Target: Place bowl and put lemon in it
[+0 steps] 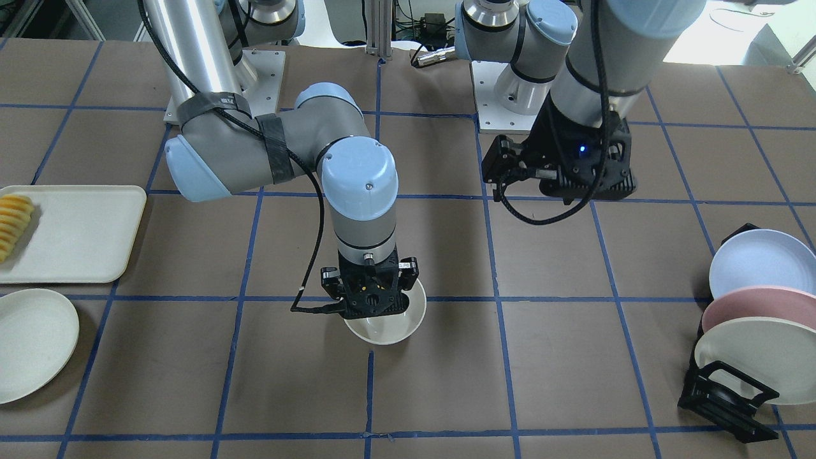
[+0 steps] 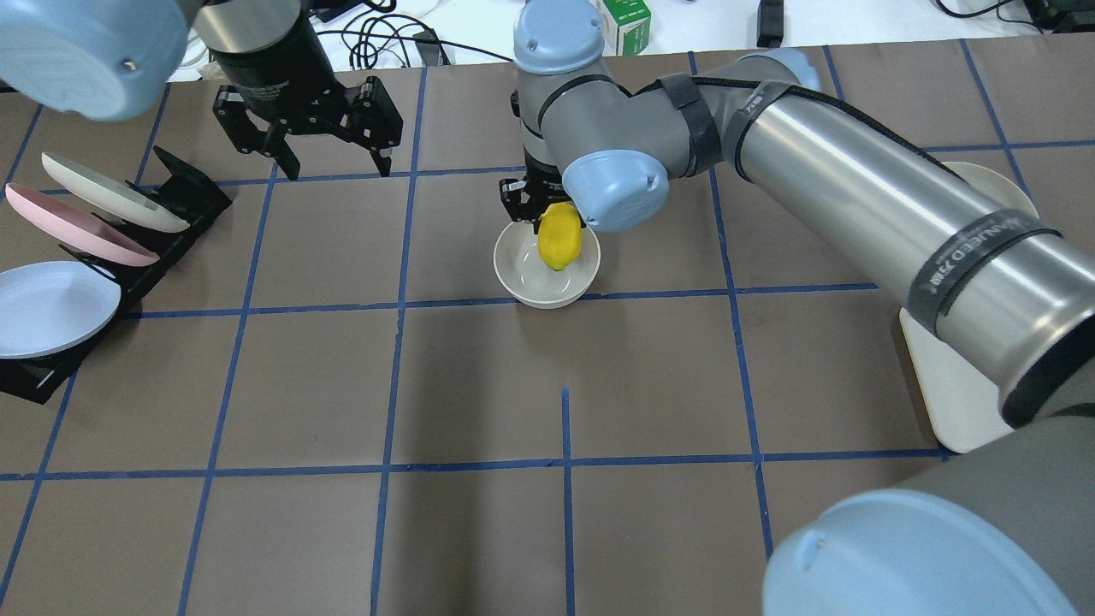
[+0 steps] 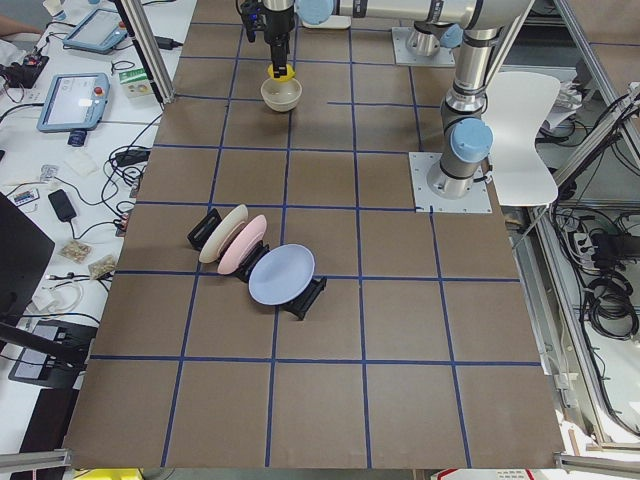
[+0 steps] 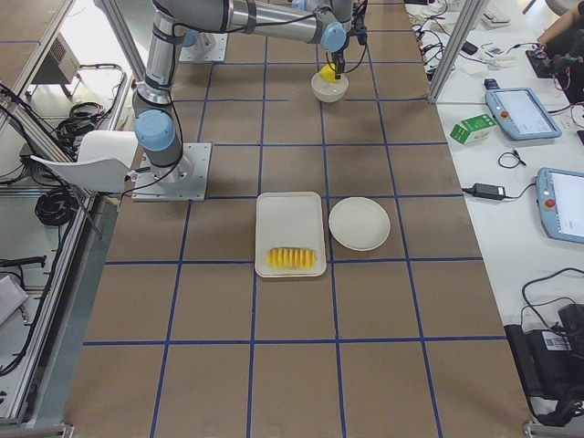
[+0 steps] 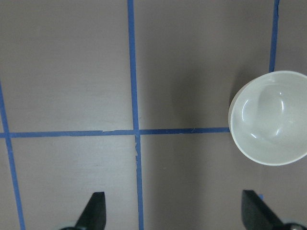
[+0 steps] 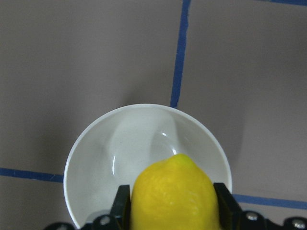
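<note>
The off-white bowl (image 2: 547, 275) stands upright on the table near its middle. It also shows in the front view (image 1: 389, 325), the left wrist view (image 5: 271, 117) and the right wrist view (image 6: 144, 153). My right gripper (image 2: 552, 224) is shut on the yellow lemon (image 2: 559, 239) and holds it just above the bowl's inside. In the right wrist view the lemon (image 6: 175, 194) sits between the two fingers (image 6: 123, 206). My left gripper (image 2: 329, 154) is open and empty, high above the table, left of the bowl.
A black rack (image 2: 103, 257) holds three plates at the left. A white tray (image 1: 76, 233) with sliced yellow food (image 1: 14, 223) and a cream plate (image 1: 32, 344) lie on my right side. A green carton (image 2: 624, 21) sits beyond the table's far edge.
</note>
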Tool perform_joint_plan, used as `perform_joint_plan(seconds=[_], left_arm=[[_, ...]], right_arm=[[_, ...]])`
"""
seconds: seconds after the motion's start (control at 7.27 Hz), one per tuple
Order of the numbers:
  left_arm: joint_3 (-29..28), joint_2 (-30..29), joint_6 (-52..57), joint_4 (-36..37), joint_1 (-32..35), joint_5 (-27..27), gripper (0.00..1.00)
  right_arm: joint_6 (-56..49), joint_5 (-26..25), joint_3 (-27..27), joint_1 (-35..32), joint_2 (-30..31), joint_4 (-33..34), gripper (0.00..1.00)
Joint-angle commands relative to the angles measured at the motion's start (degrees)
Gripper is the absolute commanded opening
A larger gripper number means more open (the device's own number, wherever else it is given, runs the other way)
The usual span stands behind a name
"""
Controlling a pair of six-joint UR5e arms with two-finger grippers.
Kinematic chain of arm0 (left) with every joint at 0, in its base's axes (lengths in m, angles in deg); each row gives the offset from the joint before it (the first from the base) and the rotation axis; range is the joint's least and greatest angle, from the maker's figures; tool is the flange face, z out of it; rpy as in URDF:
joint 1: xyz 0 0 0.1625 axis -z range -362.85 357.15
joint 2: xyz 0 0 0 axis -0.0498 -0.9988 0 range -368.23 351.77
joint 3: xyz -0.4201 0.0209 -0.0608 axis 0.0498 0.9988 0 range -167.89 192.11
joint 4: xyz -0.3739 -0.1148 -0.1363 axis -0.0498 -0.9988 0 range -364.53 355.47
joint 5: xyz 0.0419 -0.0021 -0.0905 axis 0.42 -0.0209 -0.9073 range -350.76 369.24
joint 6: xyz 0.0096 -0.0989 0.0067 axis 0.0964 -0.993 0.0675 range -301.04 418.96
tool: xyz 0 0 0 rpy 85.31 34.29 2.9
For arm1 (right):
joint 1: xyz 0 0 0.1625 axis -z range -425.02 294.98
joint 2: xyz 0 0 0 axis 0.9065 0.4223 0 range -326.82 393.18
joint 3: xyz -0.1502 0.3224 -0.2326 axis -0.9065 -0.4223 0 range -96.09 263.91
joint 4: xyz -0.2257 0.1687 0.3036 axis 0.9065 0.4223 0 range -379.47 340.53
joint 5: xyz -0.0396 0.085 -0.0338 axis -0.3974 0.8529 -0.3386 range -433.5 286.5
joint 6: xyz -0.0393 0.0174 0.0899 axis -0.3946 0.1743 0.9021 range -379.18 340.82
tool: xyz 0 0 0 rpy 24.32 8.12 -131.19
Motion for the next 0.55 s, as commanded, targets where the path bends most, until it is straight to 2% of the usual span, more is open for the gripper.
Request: perform_joint_plan(seconds=[0.0, 0.28, 0.41], left_arm=[[2.0, 3.7, 0.0, -1.3, -0.2, 0.0, 1.0], [4.1, 4.7, -0.1, -0.7, -0.6, -0.5, 1.0], [4.3, 5.3, -0.1, -0.5, -0.5, -0.5, 1.0]], right_arm=[[0.0, -0.1, 0.1, -2.3, -4.1, 3.5, 0.29], [-0.4, -0.3, 0.7, -2.6, -5.2, 4.2, 0.31], [-0.4, -0.6, 2.2, -2.6, -5.5, 5.6, 0.52]])
